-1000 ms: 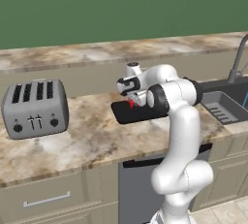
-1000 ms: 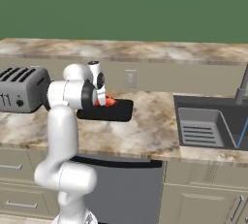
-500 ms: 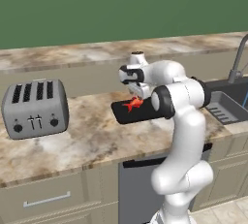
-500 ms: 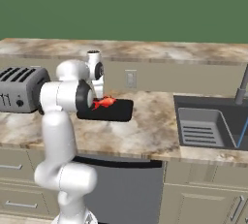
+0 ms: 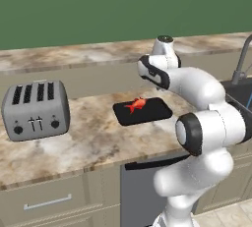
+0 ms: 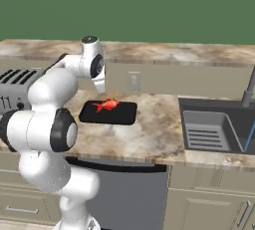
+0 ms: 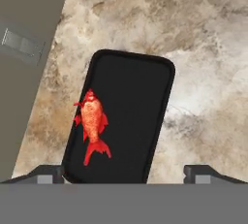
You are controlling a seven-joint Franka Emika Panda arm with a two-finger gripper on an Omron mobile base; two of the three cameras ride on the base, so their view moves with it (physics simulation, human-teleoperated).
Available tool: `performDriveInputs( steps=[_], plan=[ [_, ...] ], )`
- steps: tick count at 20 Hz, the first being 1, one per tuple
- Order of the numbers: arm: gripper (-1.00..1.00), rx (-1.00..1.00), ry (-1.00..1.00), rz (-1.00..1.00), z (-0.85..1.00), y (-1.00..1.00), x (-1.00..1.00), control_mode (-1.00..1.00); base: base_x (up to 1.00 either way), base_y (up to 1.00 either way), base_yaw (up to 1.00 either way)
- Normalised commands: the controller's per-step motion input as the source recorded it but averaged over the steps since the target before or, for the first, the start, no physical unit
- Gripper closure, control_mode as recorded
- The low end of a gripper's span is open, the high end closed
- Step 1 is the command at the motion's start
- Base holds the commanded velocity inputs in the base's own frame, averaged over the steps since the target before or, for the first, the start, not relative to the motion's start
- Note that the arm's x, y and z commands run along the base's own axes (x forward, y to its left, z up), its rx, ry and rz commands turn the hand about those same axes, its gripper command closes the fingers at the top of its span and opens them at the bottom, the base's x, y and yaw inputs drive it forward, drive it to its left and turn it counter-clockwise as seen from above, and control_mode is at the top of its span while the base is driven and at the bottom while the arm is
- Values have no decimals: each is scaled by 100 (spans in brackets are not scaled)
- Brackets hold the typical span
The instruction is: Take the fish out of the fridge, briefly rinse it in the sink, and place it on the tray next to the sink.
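The small red-orange fish (image 5: 136, 104) (image 6: 106, 104) (image 7: 91, 123) lies flat on the black tray (image 5: 150, 113) (image 6: 119, 116) (image 7: 133, 116), toward its wall-side edge. My gripper (image 7: 127, 173) hangs well above the tray, open and empty. Its two dark fingertips (image 7: 50, 172) stand wide apart on either side of the tray's near end. In the right base view the hand (image 6: 98, 74) points down over the tray's back left corner. The dark sink (image 6: 201, 120) (image 5: 240, 92) lies to the right of the tray. The fridge is out of view.
A silver four-slot toaster (image 5: 34, 108) (image 6: 11, 83) stands on the counter left of the tray. A grey ribbed rack (image 6: 206, 138) sits in the sink basin, with the faucet (image 6: 247, 94) behind it. A wall outlet (image 6: 133, 81) is behind the tray. Marble counter runs between toaster and tray.
My gripper went from shut on the fish to open, leaving the fish lying on the tray. The hand then rose away from it.
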Motion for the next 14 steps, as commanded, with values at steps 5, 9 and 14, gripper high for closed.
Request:
performDriveInputs(
  steps=[5, 9, 14],
  plan=[
    [-100, -1, -73, 0, 100, -31, -100, -100, 0, 0, 0],
    [-100, 10, -29, -19, -24, -82, -100, -100, 0, 0, 0],
    [-100, 6, -23, -20, -94, -100, -100, -100, 0, 0, 0]
  ],
)
